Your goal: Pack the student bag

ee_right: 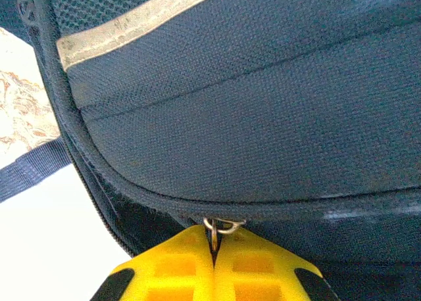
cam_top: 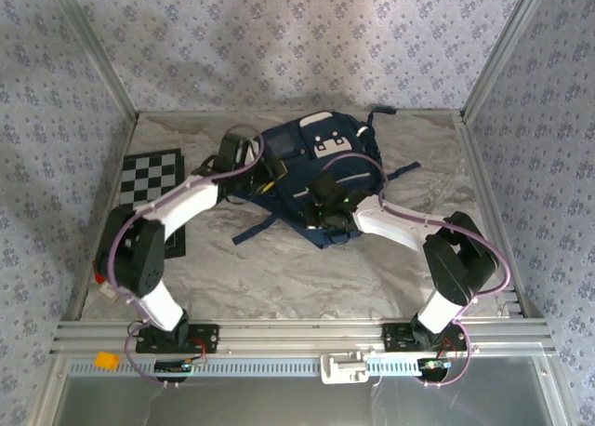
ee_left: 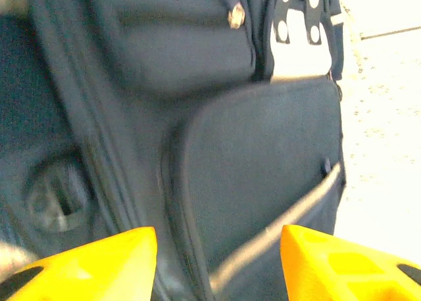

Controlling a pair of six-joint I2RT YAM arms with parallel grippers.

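Note:
The student bag (cam_top: 311, 170), navy with white trim, lies flat in the middle of the table. My left gripper (cam_top: 266, 182) hovers over its left side. In the left wrist view that gripper (ee_left: 219, 265) is open, its yellow fingertips (ee_left: 112, 261) apart above a dark pocket panel (ee_left: 263, 163) with nothing between them. My right gripper (cam_top: 323, 209) is at the bag's near edge. In the right wrist view it (ee_right: 214, 240) is shut on a small metal zipper pull (ee_right: 217, 226) below the bag's zipper seam (ee_right: 263, 202).
A black-and-white checkerboard (cam_top: 152, 177) lies at the left of the table, partly under the left arm. Loose bag straps (cam_top: 256, 229) trail toward the near side. Aluminium frame posts and patterned walls enclose the table. Marbled tabletop (cam_top: 307, 277) lies in front of the bag.

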